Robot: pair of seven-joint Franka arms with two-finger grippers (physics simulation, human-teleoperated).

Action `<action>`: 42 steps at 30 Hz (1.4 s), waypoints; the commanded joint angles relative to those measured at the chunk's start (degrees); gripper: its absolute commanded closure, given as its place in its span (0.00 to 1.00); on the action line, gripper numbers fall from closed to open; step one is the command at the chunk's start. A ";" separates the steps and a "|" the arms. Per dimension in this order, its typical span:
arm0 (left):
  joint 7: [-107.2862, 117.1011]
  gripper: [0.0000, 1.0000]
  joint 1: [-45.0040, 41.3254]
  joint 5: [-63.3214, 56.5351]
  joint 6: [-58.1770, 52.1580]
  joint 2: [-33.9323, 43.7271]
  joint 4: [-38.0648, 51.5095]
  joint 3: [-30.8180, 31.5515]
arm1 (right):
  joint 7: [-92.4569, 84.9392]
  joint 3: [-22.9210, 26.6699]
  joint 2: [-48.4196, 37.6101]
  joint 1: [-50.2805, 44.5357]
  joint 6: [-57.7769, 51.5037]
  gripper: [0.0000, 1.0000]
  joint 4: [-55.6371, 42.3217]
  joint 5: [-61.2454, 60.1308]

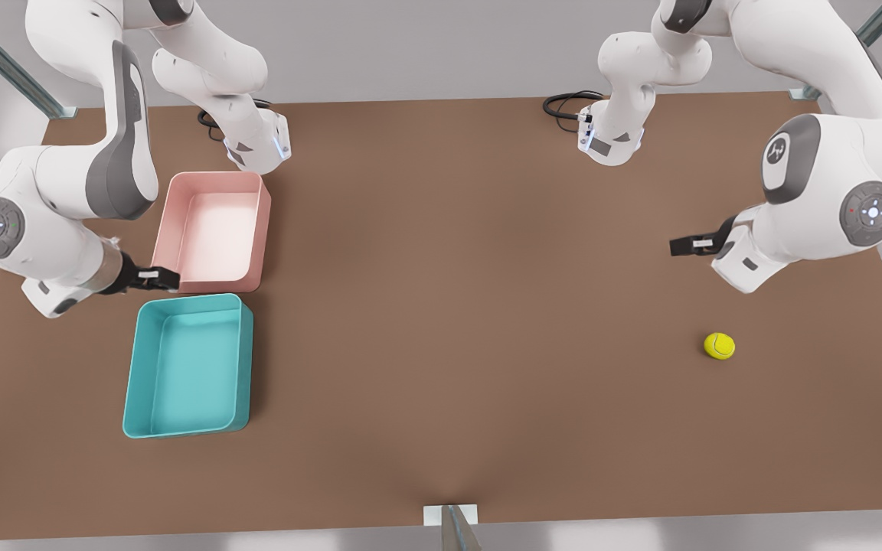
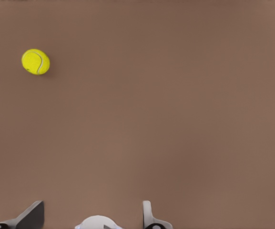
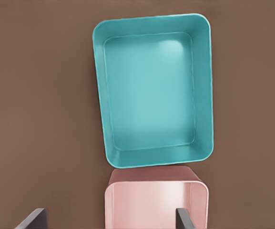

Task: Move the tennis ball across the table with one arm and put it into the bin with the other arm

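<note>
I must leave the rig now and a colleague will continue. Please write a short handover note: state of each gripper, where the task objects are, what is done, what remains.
Left gripper: open, holding nothing, above the table on the front view's right, short of the tennis ball.
Right gripper: open, holding nothing, above the near edge of the pink tray, just beside the bin.
Tennis ball: on the table, far on the front view's right, untouched.
Bin: on the front view's left, nothing in it.
Done: nothing yet.
Left: left arm moves the ball across; right arm puts it into the bin.

Teal bin [image 3: 201,90] touching pink tray [image 3: 156,202]
</note>
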State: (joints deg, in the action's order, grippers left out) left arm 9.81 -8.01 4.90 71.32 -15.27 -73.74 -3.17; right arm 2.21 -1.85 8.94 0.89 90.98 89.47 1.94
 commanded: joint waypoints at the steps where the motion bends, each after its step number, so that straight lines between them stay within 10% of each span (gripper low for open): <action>1: 8.12 0.00 0.01 0.46 3.57 0.07 0.18 -0.09 | 1.39 0.00 -0.06 -0.01 5.17 0.00 0.01 -0.27; 2: 8.03 0.00 0.10 1.43 3.39 0.07 0.09 -0.26 | 1.30 0.17 -0.06 0.17 5.26 0.00 0.01 -0.27; 4: -1.49 0.79 0.36 0.99 4.09 -0.28 -0.26 -0.35 | 1.30 0.18 -0.06 0.17 5.26 0.00 0.09 -0.18; 14: -131.01 0.79 17.67 -2.26 44.52 -25.07 -0.44 -2.55 | 1.30 0.18 -0.06 0.17 5.26 0.00 0.53 0.00; 42: -130.40 0.79 20.13 -8.42 55.86 -26.91 -18.10 -2.90 | 1.30 0.18 0.29 0.17 5.52 0.00 1.24 0.00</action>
State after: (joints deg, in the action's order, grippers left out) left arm -99.64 12.24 -3.81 127.33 -42.24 -91.82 -6.06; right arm 3.42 -1.67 9.24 1.06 96.47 90.73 1.97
